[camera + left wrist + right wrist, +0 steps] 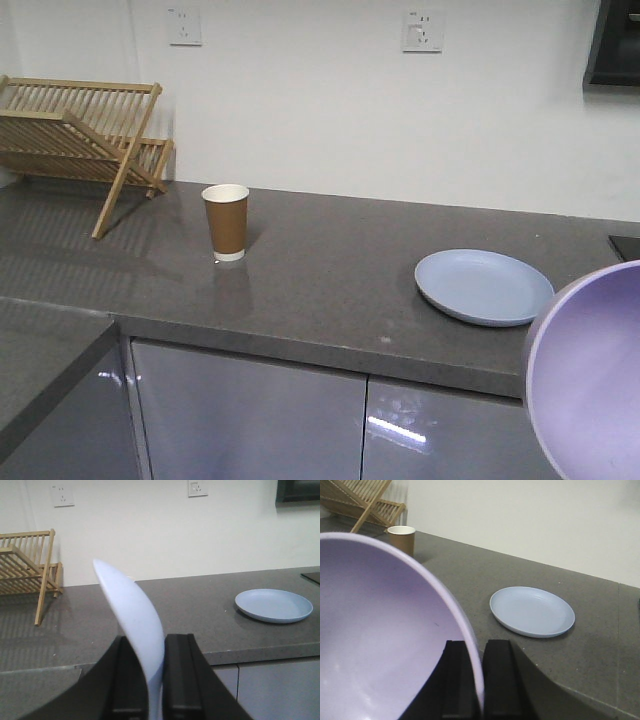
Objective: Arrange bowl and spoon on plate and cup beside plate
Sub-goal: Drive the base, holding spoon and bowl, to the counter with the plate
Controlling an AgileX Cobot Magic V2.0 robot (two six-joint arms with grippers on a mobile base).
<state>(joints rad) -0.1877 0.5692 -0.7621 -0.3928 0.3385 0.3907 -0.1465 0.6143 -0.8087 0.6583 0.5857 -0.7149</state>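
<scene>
Pinching its rim, your right claw [474, 652] is closed on the stiff, light, likely slick bowl [380, 630]; your left claw [145, 647] clamps the spoon [134, 607]. Both hang short of the plate [532, 611] on the bench [330, 275], cup [226, 221] well apart.

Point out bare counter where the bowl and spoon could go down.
The plate is empty. Widest bare counter: between the cup and the plate, from front edge to wall. The strip in front of the cup is bare too. Crowded only at the far left, where the wooden rack stands; a dark panel sits just past the plate.
</scene>
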